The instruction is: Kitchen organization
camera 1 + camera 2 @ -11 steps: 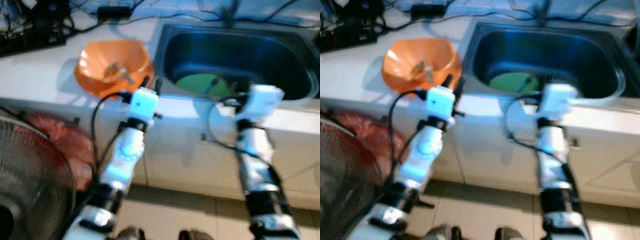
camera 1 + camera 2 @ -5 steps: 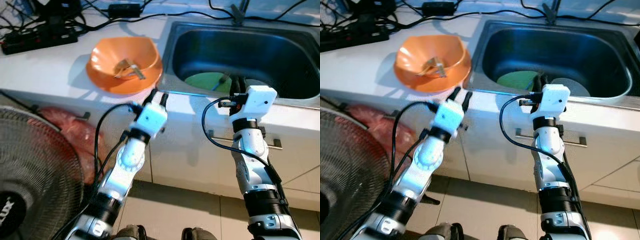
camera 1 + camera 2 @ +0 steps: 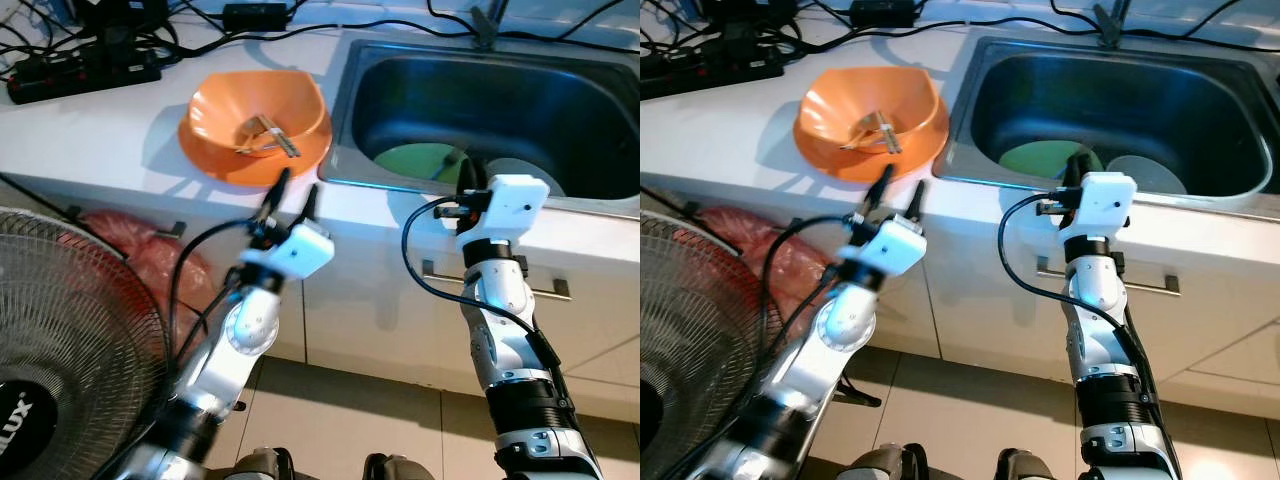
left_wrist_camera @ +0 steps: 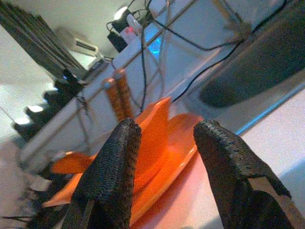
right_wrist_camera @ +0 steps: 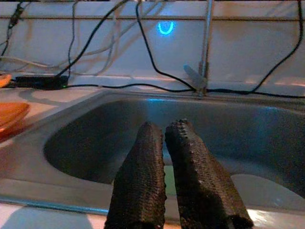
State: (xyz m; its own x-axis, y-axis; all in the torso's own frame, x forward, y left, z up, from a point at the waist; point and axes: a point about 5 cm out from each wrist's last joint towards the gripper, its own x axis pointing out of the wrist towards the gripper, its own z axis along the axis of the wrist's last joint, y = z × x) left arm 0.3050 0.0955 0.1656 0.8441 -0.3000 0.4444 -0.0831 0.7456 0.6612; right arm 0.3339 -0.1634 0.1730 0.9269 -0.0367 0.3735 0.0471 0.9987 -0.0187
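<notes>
White countertop (image 3: 100, 130) runs before you, carrying an orange bowl (image 3: 258, 122) with a small utensil (image 3: 268, 137) lying inside, just beside the steel sink (image 3: 480, 105) where a green plate (image 3: 415, 162) and a grey plate (image 3: 520, 172) rest. Your left gripper (image 3: 293, 192) hovers at the counter edge near the bowl's rim, fingers apart, while your right gripper (image 3: 1072, 172) sits at the sink's front edge with fingers together, holding nothing. At your lower left stand a fan (image 3: 60, 330) and a red bag (image 3: 160, 260).

My head's two eyes look down on tabletop (image 3: 90, 130) and sink (image 3: 480, 110), sharing both. My left wrist camera skims the orange bowl (image 4: 162, 148) closely; my right faces the sink basin.
</notes>
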